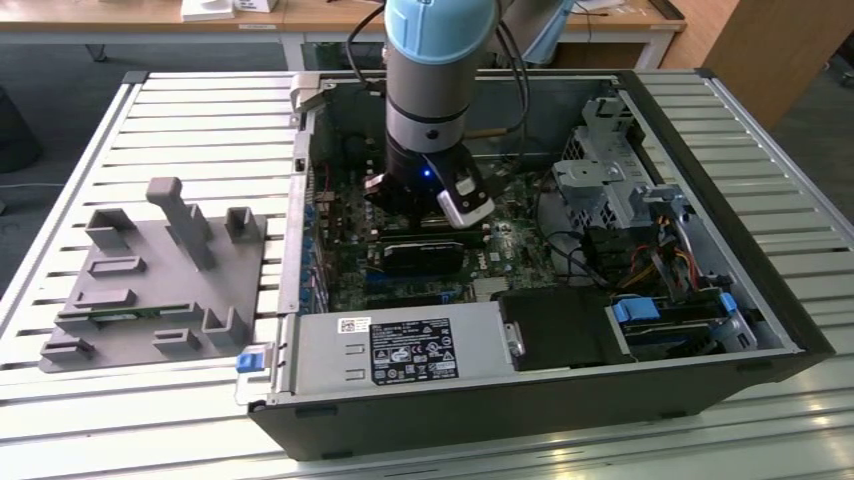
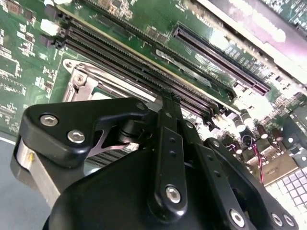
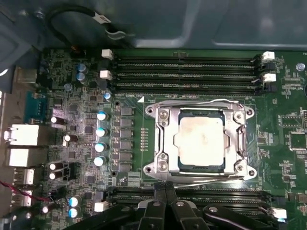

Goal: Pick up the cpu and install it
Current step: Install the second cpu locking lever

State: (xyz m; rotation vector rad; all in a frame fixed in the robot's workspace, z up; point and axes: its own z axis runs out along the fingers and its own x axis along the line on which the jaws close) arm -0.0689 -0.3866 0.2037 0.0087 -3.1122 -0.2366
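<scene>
The cpu (image 3: 201,143), a silvery square with a dark green rim, lies flat inside the motherboard socket, with the metal socket frame (image 3: 160,143) around it. My gripper (image 3: 166,186) is shut with nothing between its fingers, and it hovers over the memory slots (image 3: 192,195) just beside the socket, clear of the cpu. In the second wrist view the black fingers (image 2: 169,125) lie pressed together above the memory slots (image 2: 144,62), and a corner of the socket frame (image 2: 79,81) shows beside them. In the exterior view the arm (image 1: 430,120) reaches down into the open computer case (image 1: 561,400).
A grey fixture tray (image 1: 147,290) with upright pegs stands on the slatted table at the exterior view's left. Inside the case are a power supply (image 1: 400,350), a drive cage (image 1: 601,170), cables (image 1: 574,260) and a black card (image 1: 420,252). Capacitors (image 3: 100,139) line the socket's side.
</scene>
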